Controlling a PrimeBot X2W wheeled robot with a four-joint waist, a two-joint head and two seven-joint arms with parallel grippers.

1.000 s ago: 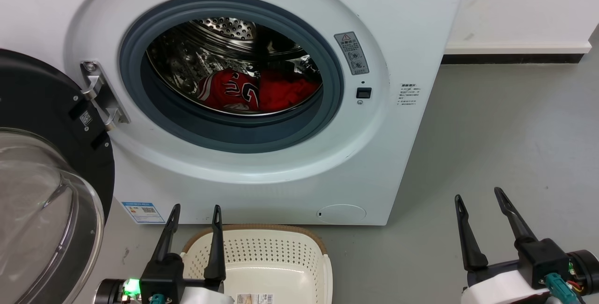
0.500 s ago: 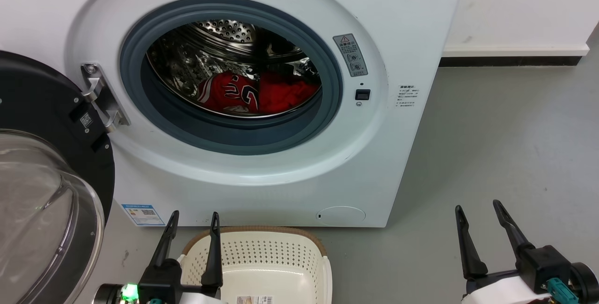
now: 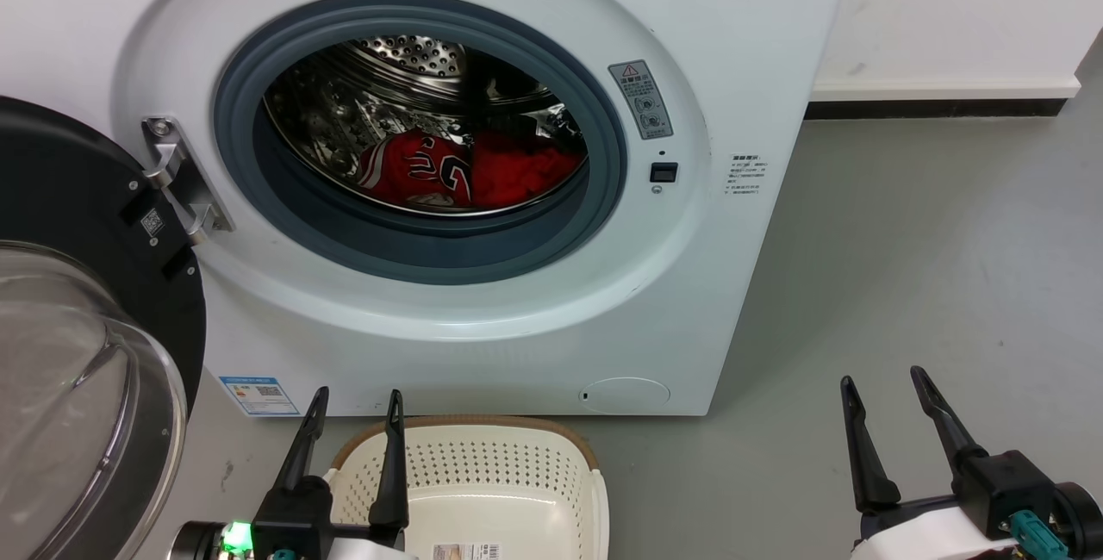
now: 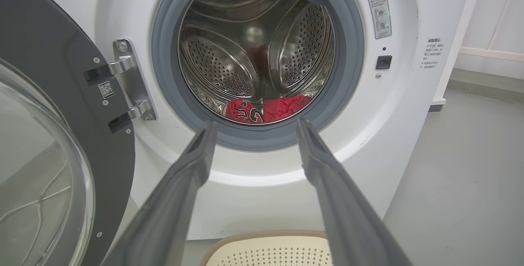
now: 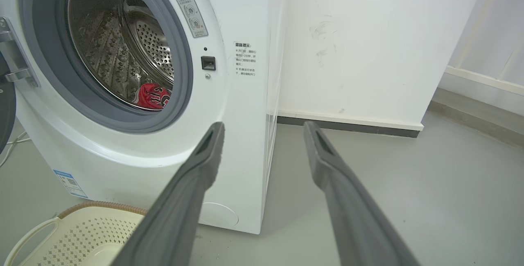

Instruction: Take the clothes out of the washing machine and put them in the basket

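The drum (image 3: 405,52) of the washer (image 3: 482,345) holds the clothes (image 3: 470,172): a low red heap at its bottom, just behind the grey rim. On the heap's left lies a jersey (image 3: 415,171) with black, white-edged numerals and white striped trim. To its right is plain red cloth, crumpled. The basket (image 3: 470,424) stands on the floor (image 3: 905,241) right before the washer, below the porthole. It is cream, perforated and brown-rimmed, and a printed label (image 3: 465,551) lies on its bottom. The door (image 3: 77,189) hangs swung open at the left, its glass bowl facing out.

In the head view the left claw (image 3: 358,392) is at the basket's left rear corner, fingers spread wide, holding nothing. The right claw (image 3: 882,377) is over the floor to the right of the washer, equally wide, nothing in it.

The left wrist view looks straight into the drum and shows its back wall and ribs, with the clothes between the two fingertips. The right wrist view takes the washer aslant, showing its side panel, the white wall (image 5: 368,53) beside it with a dark skirting strip, and a glimpse of the jersey past the rim
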